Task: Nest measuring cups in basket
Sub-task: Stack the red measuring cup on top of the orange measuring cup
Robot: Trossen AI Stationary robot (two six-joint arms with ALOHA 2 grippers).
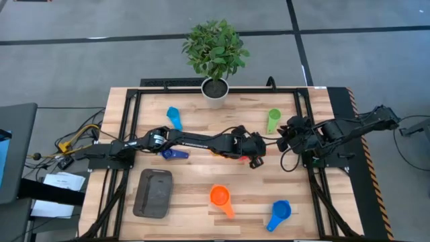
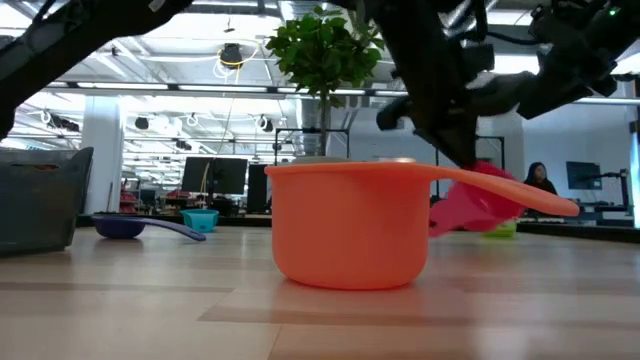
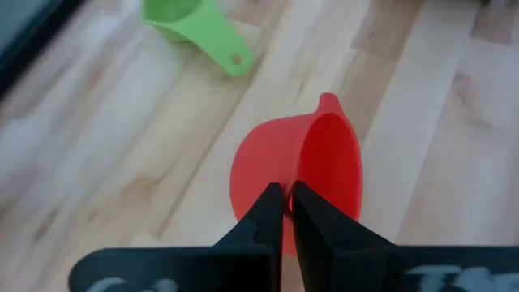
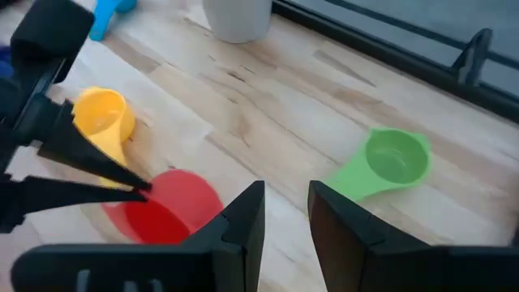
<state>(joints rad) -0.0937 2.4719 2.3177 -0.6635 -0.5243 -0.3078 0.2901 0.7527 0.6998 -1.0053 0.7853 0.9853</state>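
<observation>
My left gripper (image 3: 285, 207) reaches to mid-table (image 1: 256, 160) and is shut on the red cup (image 3: 276, 162). Beside it lies the yellow cup (image 4: 101, 118), which the arm hides in the high view. My right gripper (image 4: 285, 211) hangs open just right of it (image 1: 287, 138), touching nothing, with the green cup (image 4: 389, 162) lying beyond its fingers. The light blue cup (image 1: 175, 117), dark blue cup (image 1: 173, 153), orange cup (image 1: 220, 197) and medium blue cup (image 1: 279, 213) lie apart on the wood. The dark grey basket (image 1: 153, 193) sits near the left front. My left gripper pinches the red cup's wall at the rim (image 3: 297, 174), one finger (image 3: 312, 219) inside the bowl and one outside. The fingers come slanting down from the table's left. The cup is tipped on its side, mouth sideways; I cannot tell whether it touches the table.
A white pot with a green plant (image 1: 215, 91) stands at the far edge. A dark frame rail (image 1: 127, 121) runs along the table's sides. Bare wood (image 1: 201, 176) lies between the basket and the orange cup. A person (image 2: 540, 178) shows far off in the room.
</observation>
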